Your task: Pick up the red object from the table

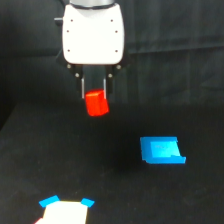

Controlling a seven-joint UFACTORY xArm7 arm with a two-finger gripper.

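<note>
The red object (pixel 96 103) is a small bright red-orange stubby block held up off the black table (pixel 120 190). My gripper (pixel 94 95) hangs from its white housing at the top centre of the exterior view, shut on the block, with thin fingers (pixel 83 87) on either side of its upper part. The block's lower half shows below the fingertips, and it appears to hang clear of the table surface.
A flat bright blue piece (pixel 162 150) lies on the table to the exterior view's right of the gripper and lower. At the bottom edge sits a whitish object with blue corners (pixel 65 210). A dark backdrop stands behind the table.
</note>
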